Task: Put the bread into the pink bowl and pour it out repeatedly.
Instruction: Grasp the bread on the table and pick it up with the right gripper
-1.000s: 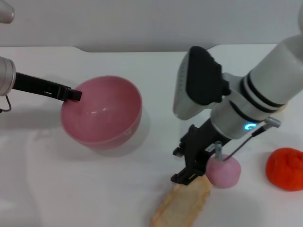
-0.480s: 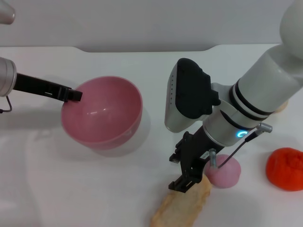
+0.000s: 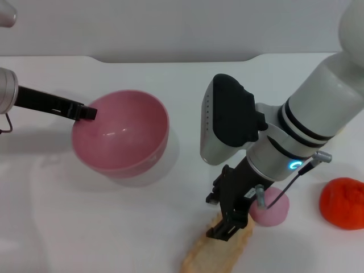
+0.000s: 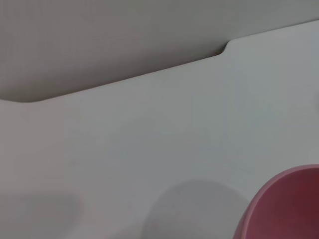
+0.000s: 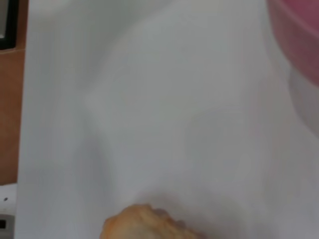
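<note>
On the white table [image 3: 85, 227], the round glossy pink plastic bowl [image 3: 120, 133] is the landmark, tipped so its mouth faces up and toward the viewer. Left of the bowl, the left gripper [image 3: 86, 112] comes in on a straight black finger, reaching level from the edge of view; its tip is clamped on the bowl's near-left rim, holding the bowl tilted. Left wrist view catches only a curve of the pink bowl [image 4: 284, 206] and bare table.

Right of the bowl and nearer the viewer, the right arm slants down steeply from the upper right, wrist bent so the black fingers point down. Right gripper [image 3: 227, 224] hovers just over the far end of the elongated tan ridged toy bread loaf [image 3: 215, 253], not yet touching it; the fingers are wide open. Loaf lies flat on the table, well apart from the bowl, its near end cut off at the edge of view. Right wrist view shows the loaf's end [image 5: 144, 223] and a slice of the bowl [image 5: 299, 40].

Just beside the right gripper, away from the bowl, a small pinkish-purple ball [image 3: 272, 209] rests on the table. Farther that way sits a lumpy orange-red fruit-like toy [image 3: 342, 203].
</note>
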You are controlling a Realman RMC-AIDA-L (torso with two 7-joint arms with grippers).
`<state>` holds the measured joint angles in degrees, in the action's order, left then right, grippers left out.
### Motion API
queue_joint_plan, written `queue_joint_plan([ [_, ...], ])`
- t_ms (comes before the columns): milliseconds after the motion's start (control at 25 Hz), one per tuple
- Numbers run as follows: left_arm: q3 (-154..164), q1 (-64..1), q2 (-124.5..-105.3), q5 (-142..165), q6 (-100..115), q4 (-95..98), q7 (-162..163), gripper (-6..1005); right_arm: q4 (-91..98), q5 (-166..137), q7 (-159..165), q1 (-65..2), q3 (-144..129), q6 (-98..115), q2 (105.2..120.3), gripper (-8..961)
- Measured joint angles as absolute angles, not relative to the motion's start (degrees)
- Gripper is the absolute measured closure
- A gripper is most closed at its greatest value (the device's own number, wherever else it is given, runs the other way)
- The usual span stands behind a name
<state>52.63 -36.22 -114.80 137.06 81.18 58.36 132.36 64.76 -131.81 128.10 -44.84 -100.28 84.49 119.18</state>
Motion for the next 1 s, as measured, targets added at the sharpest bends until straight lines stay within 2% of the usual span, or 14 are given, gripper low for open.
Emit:
queue_joint_plan([
  [520, 52.8, -36.7, -115.18, 137.1, 81.1, 58.4, 131.9, 953, 61.5, -130.9, 127.8, -44.4, -103.3, 83.2, 119.26, 264],
  [1000, 52.8, -36.4, -115.31, 137.0, 81.1, 58.4, 131.8, 953, 58.3, -130.5, 127.7, -44.4, -104.9, 80.7, 119.27, 332],
])
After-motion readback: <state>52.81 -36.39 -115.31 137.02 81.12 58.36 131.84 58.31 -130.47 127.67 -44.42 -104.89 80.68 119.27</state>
